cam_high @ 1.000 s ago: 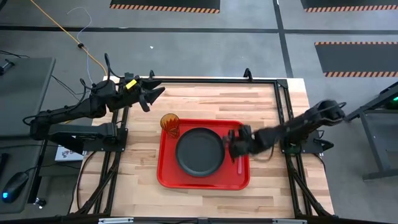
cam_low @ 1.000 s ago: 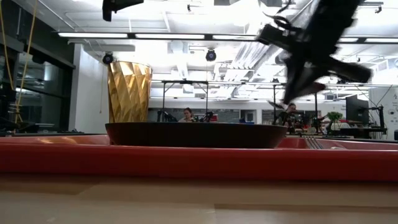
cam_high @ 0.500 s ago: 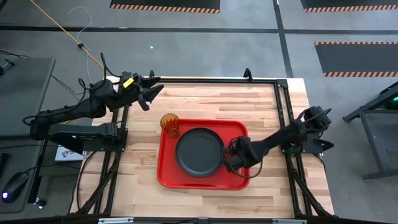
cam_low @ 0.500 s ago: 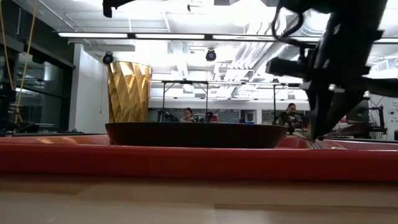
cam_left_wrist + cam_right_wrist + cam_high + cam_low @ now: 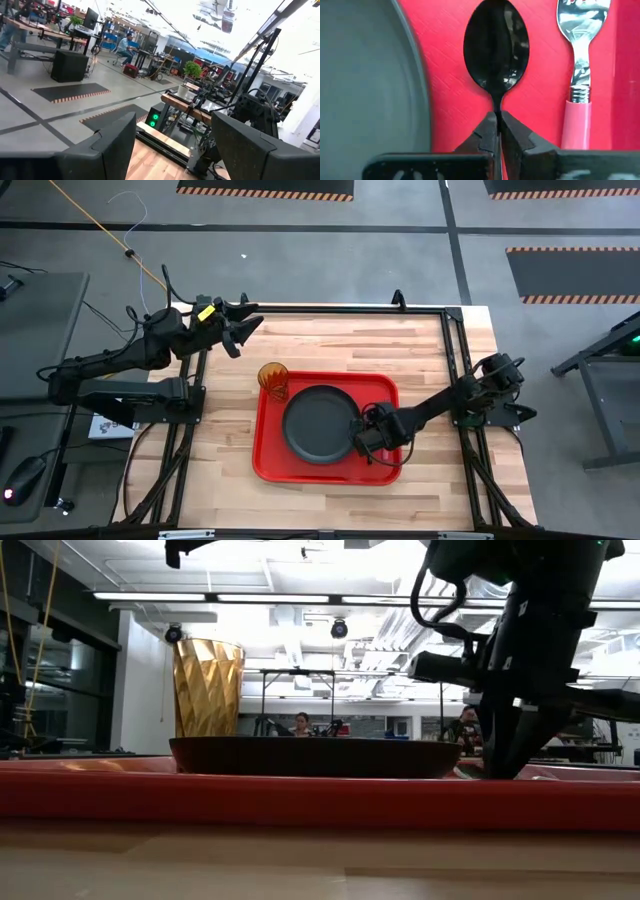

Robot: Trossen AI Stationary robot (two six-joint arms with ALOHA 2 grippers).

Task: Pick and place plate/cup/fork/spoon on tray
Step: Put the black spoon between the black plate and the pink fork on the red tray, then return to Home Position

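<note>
Red tray [image 5: 268, 465] sitting mid-table on the wooden table [image 5: 430, 350], a bit toward the near edge. Right gripper [image 5: 362, 432] down low over the right part of the tray, just right of the plate [image 5: 320, 423], fingers [image 5: 487, 131] pinched nearly closed around the thin neck of the spoon [image 5: 496, 45], right where handle meets bowl. Spoon lying flat on the tray floor in the strip between the plate's rim and the fork [image 5: 577, 75], bowl pointing away from the gripper, dark and shiny. Fork parallel to the spoon on its other side, silver tines up by the spoon bowl, pink handle running back alongside the gripper, close to the tray's right rim, not touching the spoon. From table height, same gripper [image 5: 505, 755] hanging down at the right end of the plate [image 5: 315, 755], tips hidden behind the tray's front rim [image 5: 320, 800]. Plate dark grey, round, filling the middle of the tray. Farther back, amber ribbed cup [image 5: 273, 379] standing upright at the tray's far left corner, just beside the plate. Farthest of all, left gripper [image 5: 238, 327] parked up off the far left corner of the table, well away from everything, fingers [image 5: 115, 145] spread wide with nothing in them.
</note>
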